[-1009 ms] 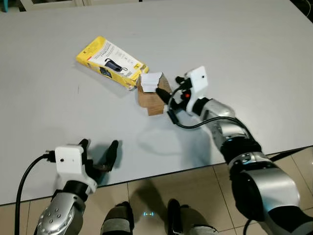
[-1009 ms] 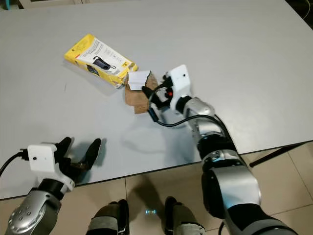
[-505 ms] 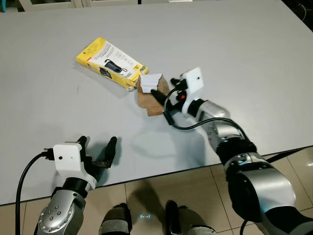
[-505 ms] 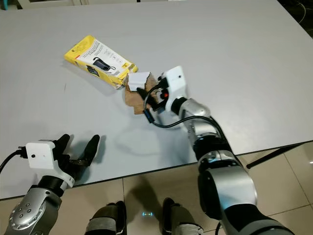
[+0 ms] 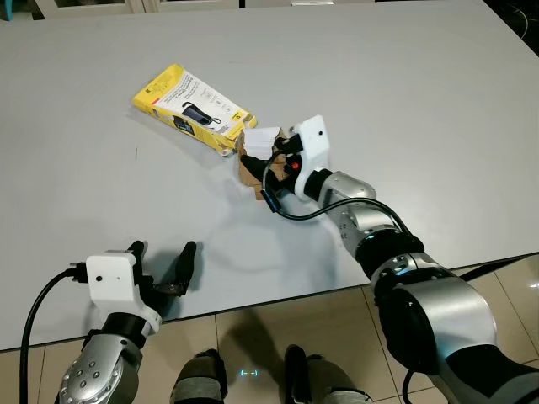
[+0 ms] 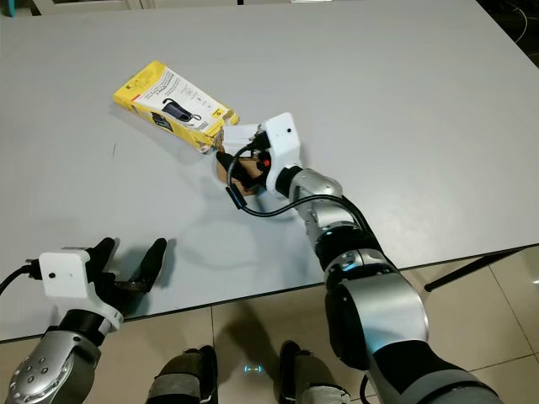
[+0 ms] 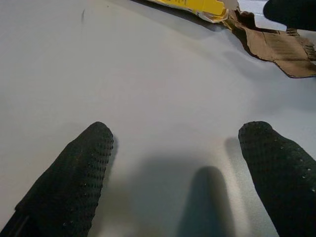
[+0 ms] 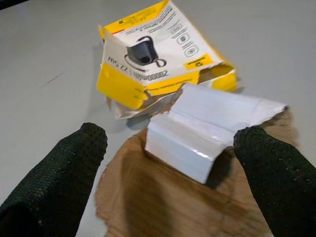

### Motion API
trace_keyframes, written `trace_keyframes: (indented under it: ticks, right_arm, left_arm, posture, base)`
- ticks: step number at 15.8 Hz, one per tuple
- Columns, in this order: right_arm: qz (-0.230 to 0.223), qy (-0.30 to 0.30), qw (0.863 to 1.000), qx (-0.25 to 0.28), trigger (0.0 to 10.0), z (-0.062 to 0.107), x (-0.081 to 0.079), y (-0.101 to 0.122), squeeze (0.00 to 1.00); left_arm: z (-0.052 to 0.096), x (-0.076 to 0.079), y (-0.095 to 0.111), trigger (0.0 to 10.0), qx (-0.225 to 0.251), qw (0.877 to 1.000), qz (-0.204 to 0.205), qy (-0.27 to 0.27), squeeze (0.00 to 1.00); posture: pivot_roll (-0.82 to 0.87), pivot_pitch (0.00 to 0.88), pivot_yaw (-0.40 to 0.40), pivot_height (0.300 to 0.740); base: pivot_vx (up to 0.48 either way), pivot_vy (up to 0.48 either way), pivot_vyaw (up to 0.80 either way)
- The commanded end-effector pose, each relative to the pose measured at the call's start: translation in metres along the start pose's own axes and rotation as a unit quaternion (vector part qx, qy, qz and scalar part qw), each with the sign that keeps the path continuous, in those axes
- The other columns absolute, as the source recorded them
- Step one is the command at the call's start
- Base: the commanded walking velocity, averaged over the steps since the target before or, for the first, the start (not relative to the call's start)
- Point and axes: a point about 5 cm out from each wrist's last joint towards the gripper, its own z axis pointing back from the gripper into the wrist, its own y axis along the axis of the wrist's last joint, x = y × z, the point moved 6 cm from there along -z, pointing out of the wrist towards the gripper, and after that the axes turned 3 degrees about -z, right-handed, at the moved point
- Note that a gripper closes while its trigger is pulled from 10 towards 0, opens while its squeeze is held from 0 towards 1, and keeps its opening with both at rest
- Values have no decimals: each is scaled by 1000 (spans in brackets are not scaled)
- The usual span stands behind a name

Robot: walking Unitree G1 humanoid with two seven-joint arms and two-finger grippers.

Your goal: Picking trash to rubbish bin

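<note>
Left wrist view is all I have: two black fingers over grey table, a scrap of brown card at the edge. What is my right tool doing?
Observer: The right tool is open over a brown cardboard piece, one finger on each side of a folded white paper lying on it.
Operator: Is it gripping yet?
Observer: No, the fingers stand apart from the paper.
Operator: Any other trash?
Observer: A torn yellow box lies flat on the table, its open end against the cardboard.
Operator: And my left tool?
Observer: The left tool is open, low over the table's near edge, well short of the trash.
</note>
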Motion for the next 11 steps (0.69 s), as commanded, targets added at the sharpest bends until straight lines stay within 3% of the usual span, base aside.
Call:
trace_keyframes:
  ticks: [1,5,9,10,11]
  right_arm:
    - [-6,4,1000,-10,10000,-2,-5,-6,0]
    - [1,27,996,-83,10000,0,-20,-45,0]
    - [21,32,988,-146,10000,9,-22,-75,0]
    - [23,42,987,-156,8549,11,-25,-79,0]
    - [24,49,985,-161,1686,12,-27,-82,0]
  left_arm:
    - [4,-2,0,10000,-5,1000,-6,5,0]
    - [9,-4,-1,10000,-11,1000,-9,9,0]
    - [11,-4,-1,10000,-13,1000,-10,8,0]
    - [11,-4,-1,10000,-13,1000,-10,8,0]
    - [11,-4,-1,10000,-14,1000,-10,8,0]
  posture:
    - [205,232,-41,740]
    - [222,243,-38,740]
    - [222,245,-37,740]
    - [222,245,-37,740]
    - [222,245,-37,740]
  base:
    - [0,0,0]
    - [0,0,0]
    - [0,0,0]
    - [0,0,0]
    - [0,0,0]
